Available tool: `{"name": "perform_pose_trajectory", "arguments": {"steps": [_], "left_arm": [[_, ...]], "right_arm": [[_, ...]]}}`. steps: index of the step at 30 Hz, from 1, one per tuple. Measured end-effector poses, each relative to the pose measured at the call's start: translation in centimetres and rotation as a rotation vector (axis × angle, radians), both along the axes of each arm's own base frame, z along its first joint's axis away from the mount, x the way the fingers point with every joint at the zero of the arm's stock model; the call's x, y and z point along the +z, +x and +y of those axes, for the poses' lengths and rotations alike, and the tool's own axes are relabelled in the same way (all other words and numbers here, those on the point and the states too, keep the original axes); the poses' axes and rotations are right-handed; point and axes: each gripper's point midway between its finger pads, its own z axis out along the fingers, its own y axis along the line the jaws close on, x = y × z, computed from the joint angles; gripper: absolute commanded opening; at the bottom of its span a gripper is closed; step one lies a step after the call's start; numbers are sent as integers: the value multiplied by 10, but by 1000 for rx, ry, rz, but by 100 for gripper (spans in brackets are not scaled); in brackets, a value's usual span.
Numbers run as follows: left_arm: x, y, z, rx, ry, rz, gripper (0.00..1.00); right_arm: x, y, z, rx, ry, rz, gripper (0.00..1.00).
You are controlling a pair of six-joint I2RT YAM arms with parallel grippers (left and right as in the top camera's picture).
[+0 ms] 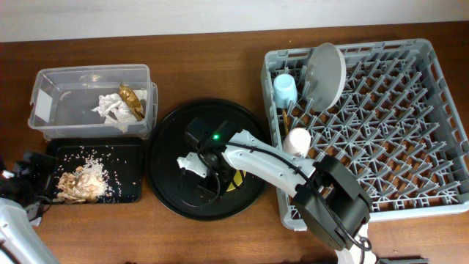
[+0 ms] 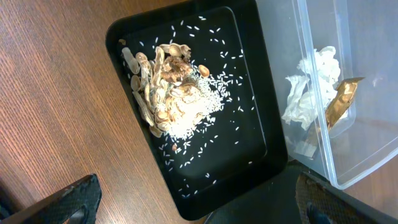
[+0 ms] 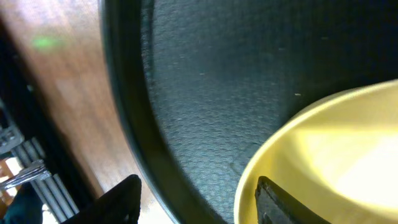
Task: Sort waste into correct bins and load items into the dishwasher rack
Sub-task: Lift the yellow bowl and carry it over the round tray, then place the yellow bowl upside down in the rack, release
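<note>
The overhead view is evenly bright and sharp, with only soft shadows beside the dishwasher rack (image 1: 396, 147). The right wrist view is very close and blurred, the yellow bowl (image 3: 336, 155) almost washed out at the right. The left wrist view is sharp, except the dark fingers (image 2: 68, 202) at its lower edge

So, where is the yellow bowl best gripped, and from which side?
Probably at its rim, from above. The yellow bowl sits upright on the round black tray, mouth up, so its thin wall is the part that fits between the fingers: one inside, one outside. The open right gripper straddles the rim in this way.
</note>
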Motion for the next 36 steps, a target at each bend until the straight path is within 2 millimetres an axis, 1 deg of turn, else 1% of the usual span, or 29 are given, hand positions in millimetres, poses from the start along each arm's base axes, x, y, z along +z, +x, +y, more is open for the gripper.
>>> {"name": "perform_pose_trajectory", "arguments": {"steps": [2, 3, 4, 5, 6, 8, 9, 12, 14, 16, 17, 18, 20, 24, 25, 27, 28, 29, 30, 32, 35, 36], "left_arm": [[0, 0, 0, 0, 0, -1, 99], [0, 0, 0, 0, 0, 0, 99], [0, 0, 0, 0, 0, 0, 99], [0, 0, 0, 0, 0, 0, 99], [0, 0, 0, 0, 0, 0, 99], [0, 0, 0, 0, 0, 0, 99], [0, 0, 0, 0, 0, 0, 99], [0, 0, 0, 0, 0, 0, 99], [0, 0, 0, 0, 0, 0, 99], [0, 0, 0, 0, 0, 0, 99], [0, 0, 0, 0, 0, 0, 99], [0, 0, 0, 0, 0, 0, 99], [0, 0, 0, 0, 0, 0, 99], [0, 0, 0, 0, 0, 0, 99], [0, 0, 0, 0, 0, 0, 99], [0, 0, 0, 0, 0, -1, 99], [0, 0, 0, 0, 0, -1, 99], [0, 0, 0, 0, 0, -1, 99], [0, 0, 0, 0, 0, 0, 99], [0, 0, 0, 0, 0, 0, 99], [0, 0, 0, 0, 0, 0, 99], [0, 0, 0, 0, 0, 0, 99]], "right_arm": [[-3, 6, -6, -26, -43, -33, 48], [-5, 9, -8, -35, -59, -46, 45], [-5, 10, -9, -40, -65, -50, 45], [-5, 10, -9, -42, -69, -53, 49], [-5, 11, -10, -43, -71, -54, 49], [-5, 11, -10, -62, -76, -51, 42], [-5, 11, -10, -76, -80, -47, 41], [-5, 10, -9, -79, -81, -46, 45], [-5, 9, -8, -78, -82, -46, 51], [-6, 12, -7, -80, -77, -57, 50], [-8, 16, -7, -84, -78, -79, 47], [-13, 19, -9, -97, -91, -97, 47], [-27, 22, -20, -128, -143, -129, 44], [-28, 28, -22, -135, -157, -163, 43], [-29, 29, -24, -138, -164, -168, 39], [-29, 29, -25, -138, -169, -172, 36], [-29, 29, -25, -139, -169, -172, 32], [-28, 29, -25, -138, -171, -171, 22], [-26, 28, -26, -138, -177, -166, 17], [-20, 32, -21, -143, -165, -175, 18], [-19, 33, -21, -143, -165, -175, 16], [-19, 33, -21, -143, -165, -175, 7]]}}
